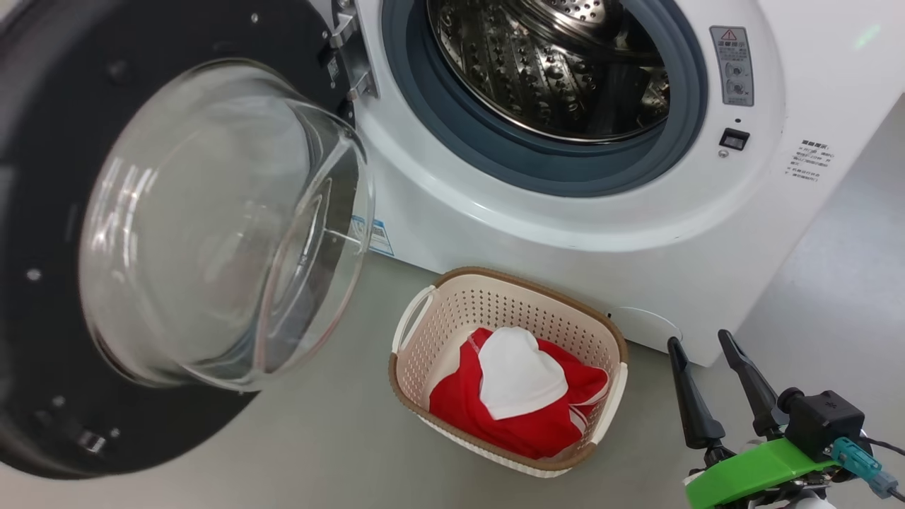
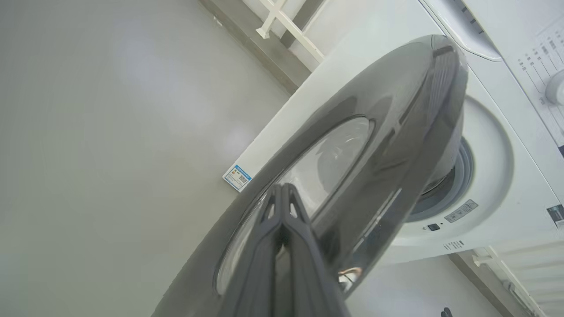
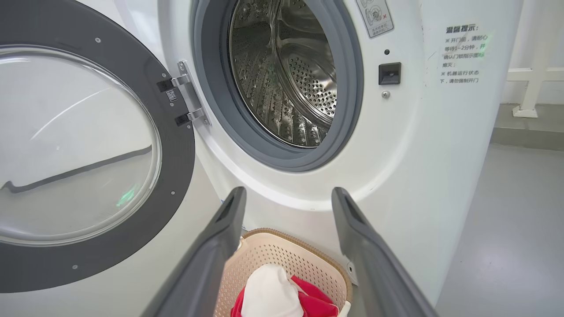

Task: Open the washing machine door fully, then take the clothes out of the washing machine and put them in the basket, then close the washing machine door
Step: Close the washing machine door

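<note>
Standing wide open, the door [image 1: 212, 226] hangs left of the washing machine [image 1: 565, 233] and its steel drum [image 1: 551, 71]. On the floor [image 1: 339, 438] just in front sits the basket [image 1: 495, 304], with the red and white clothes [image 1: 520, 396] inside. The right gripper [image 1: 700, 339] hovers near it, fingers spread, holding nothing. The left gripper [image 2: 282, 189], pinched shut, points at the door's outer face.

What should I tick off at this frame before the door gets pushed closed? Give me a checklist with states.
1. No fabric left in the drum: ok, as far as it is visible.
2. All visible clothes lie inside the basket: ok.
3. Nothing hangs across the doorway; the washing machine door stands open: ok.
4. The left gripper is shut at the door's outer face: ok; contact cannot tell.
5. The right gripper is open, empty, outside the doorway: ok.
6. Basket clear of the door's swing: cannot tell.
</note>
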Controlling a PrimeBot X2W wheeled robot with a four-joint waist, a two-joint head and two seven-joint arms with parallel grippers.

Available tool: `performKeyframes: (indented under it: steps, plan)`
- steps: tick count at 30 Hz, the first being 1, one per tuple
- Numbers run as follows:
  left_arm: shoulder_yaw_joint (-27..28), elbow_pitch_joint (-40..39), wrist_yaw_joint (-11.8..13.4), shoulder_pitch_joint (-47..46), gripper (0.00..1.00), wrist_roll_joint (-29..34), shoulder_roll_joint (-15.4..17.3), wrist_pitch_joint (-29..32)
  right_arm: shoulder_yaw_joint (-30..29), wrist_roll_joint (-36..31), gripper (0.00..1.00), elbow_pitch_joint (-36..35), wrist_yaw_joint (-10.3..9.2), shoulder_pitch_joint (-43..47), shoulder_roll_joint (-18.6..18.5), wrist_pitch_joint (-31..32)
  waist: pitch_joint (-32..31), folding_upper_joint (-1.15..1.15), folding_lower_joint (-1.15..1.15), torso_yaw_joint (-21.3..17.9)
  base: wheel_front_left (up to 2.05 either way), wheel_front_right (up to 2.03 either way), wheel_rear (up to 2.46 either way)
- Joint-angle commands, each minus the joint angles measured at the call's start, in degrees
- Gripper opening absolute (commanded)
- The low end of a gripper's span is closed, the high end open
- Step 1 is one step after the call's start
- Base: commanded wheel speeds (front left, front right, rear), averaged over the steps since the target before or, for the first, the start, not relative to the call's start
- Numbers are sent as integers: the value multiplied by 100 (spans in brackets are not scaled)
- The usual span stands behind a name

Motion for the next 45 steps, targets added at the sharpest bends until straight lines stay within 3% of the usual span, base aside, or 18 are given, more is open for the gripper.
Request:
performKeyframes:
  steps: [1, 12, 23, 36, 45]
  plan:
    - [77, -214, -79, 22, 0, -61, 228, 93, 165, 61, 100, -134, 36, -55, 9, -37, -22, 0, 0, -14, 0, 0, 0]
    - [-353, -1559, -80, 391, 0, -598, 148, 594, 196, 84, 100, -140, 36, 14, 9, -37, -146, 0, 0, -136, 0, 0, 0]
    - [-823, -2526, -80, 498, 0, -901, 6, 693, 161, 73, 100, -164, 36, -14, 9, -37, -62, 0, 0, -301, 0, 0, 0]
    - [-1581, -3123, -80, 212, 0, -900, -414, 190, 129, 36, 100, -174, 36, -95, 9, -37, 49, 0, 0, -474, 0, 0, 0]
    - [-1791, -3078, -80, 140, 0, -786, -414, -245, 92, 35, 100, -183, 36, -121, 9, -37, 86, 0, 0, -514, 0, 0, 0]
